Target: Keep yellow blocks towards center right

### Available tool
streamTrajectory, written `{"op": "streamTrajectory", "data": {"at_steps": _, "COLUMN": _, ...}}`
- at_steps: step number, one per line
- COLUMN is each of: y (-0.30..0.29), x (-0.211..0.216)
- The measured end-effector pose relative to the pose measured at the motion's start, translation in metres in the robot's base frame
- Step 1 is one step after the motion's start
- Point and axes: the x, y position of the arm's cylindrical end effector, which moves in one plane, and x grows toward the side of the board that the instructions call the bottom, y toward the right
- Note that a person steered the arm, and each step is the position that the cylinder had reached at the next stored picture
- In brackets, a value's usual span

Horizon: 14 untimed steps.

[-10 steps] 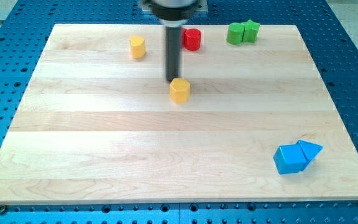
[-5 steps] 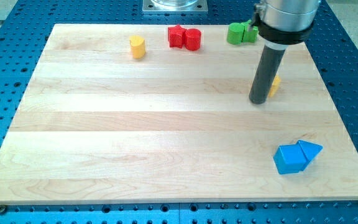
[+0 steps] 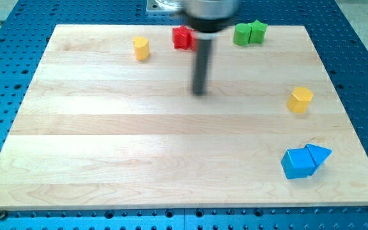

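Pale wooden tabletop (image 3: 107,160) on blue perforated base (image 3: 363,57).

Dark rod, my tip (image 3: 200,93) on bare wood near middle, touching no block. No gripper on rig, so nothing to open or close.

Blue cube-and-wedge pair (image 3: 304,160) bottom right.

Two green blocks (image 3: 249,32) top right.

Red blocks (image 3: 183,38) top edge, partly hidden by rod.

Yellow hexagonal block (image 3: 299,99) sits centre right, likely placed.

Yellow heart-shaped block top left, well apart from tip; probably next push.

No readable writing or labels.
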Motion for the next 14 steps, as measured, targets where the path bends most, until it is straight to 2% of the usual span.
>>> {"op": "streamTrajectory", "data": {"at_steps": 1, "y": -0.145, "x": -0.077}}
{"op": "streamTrajectory", "data": {"at_steps": 2, "y": -0.178, "x": -0.132}}
{"op": "streamTrajectory", "data": {"at_steps": 3, "y": -0.101, "x": -0.137}}
{"op": "streamTrajectory", "data": {"at_steps": 5, "y": 0.041, "x": -0.046}}
{"op": "streamTrajectory", "data": {"at_steps": 6, "y": 0.017, "x": -0.054}}
{"op": "streamTrajectory", "data": {"at_steps": 7, "y": 0.064, "x": -0.064}}
{"op": "streamTrajectory", "data": {"at_steps": 8, "y": 0.174, "x": -0.038}}
{"op": "streamTrajectory", "data": {"at_steps": 9, "y": 0.224, "x": -0.007}}
{"op": "streamTrajectory", "data": {"at_steps": 10, "y": 0.191, "x": -0.006}}
{"op": "streamTrajectory", "data": {"at_steps": 11, "y": 0.153, "x": -0.042}}
{"op": "streamTrajectory", "data": {"at_steps": 12, "y": 0.123, "x": -0.014}}
{"op": "streamTrajectory", "data": {"at_steps": 13, "y": 0.194, "x": 0.031}}
{"op": "streamTrajectory", "data": {"at_steps": 14, "y": 0.197, "x": 0.032}}
